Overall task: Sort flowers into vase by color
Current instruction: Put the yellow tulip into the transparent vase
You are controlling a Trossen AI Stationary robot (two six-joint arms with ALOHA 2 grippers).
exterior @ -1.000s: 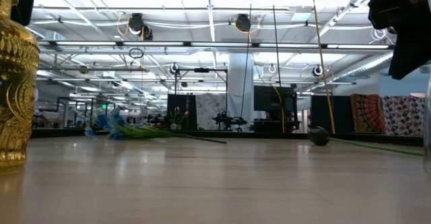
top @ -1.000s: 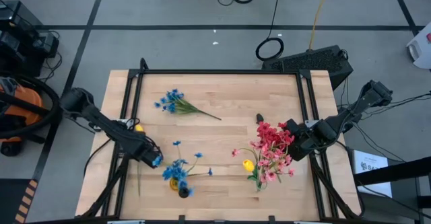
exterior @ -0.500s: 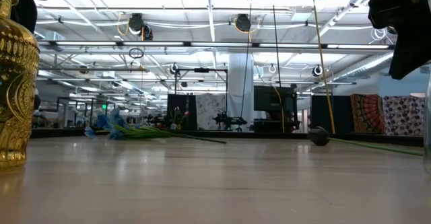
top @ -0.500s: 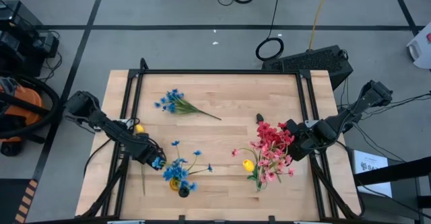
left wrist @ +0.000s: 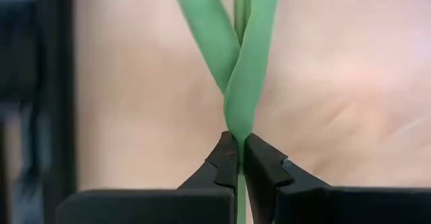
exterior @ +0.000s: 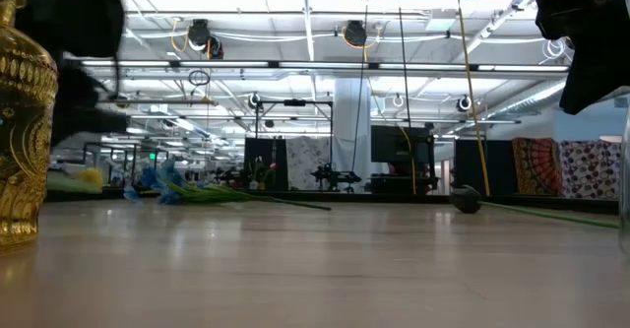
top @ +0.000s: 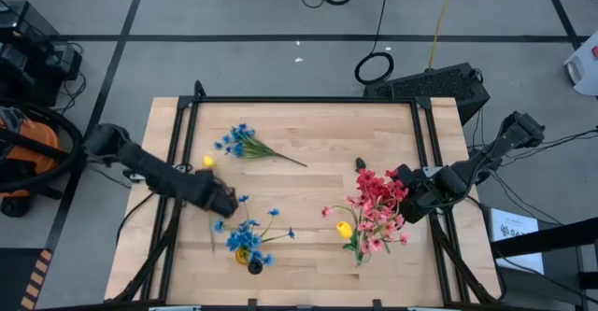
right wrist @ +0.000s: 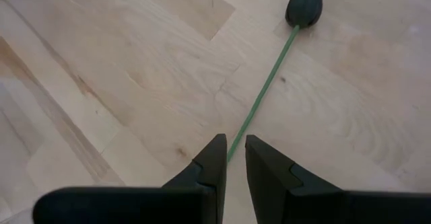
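My left gripper [top: 225, 202] is shut on the thin green stem of the yellow-bud flower; its bud [top: 208, 162] points toward the far edge and its stem end [top: 213, 244] toward the near edge. Next to it, a golden vase [exterior: 20, 121] holds blue flowers [top: 249, 241]. One blue sprig [top: 241, 143] lies flat on the table farther back. Red and pink flowers with a yellow bud [top: 345, 229] fill a second bunch [top: 377, 206]. My right gripper [top: 409, 197] hovers beside that bunch, shut and holding nothing. My left gripper pinches the stem [left wrist: 240, 162] between its two fingertips, just below where two leaves [left wrist: 246, 83] branch off, about midway along the flower. The fingers slant down from the table's left and lie across the stem. Whether the flower is clear of the table I cannot tell.
A dark bud [right wrist: 304, 2] on a green stem [right wrist: 262, 89] lies on the wood [right wrist: 101, 62] under my right gripper [right wrist: 236, 158], untouched. Black rails [top: 177, 162] edge the table on both sides. Bare wood lies in the middle [top: 308, 190].
My left gripper has moved toward the table's far edge and a little to the right. The yellow-bud flower has gone with it, its bud now farther back and to the right, its stem end closer to the golden vase.
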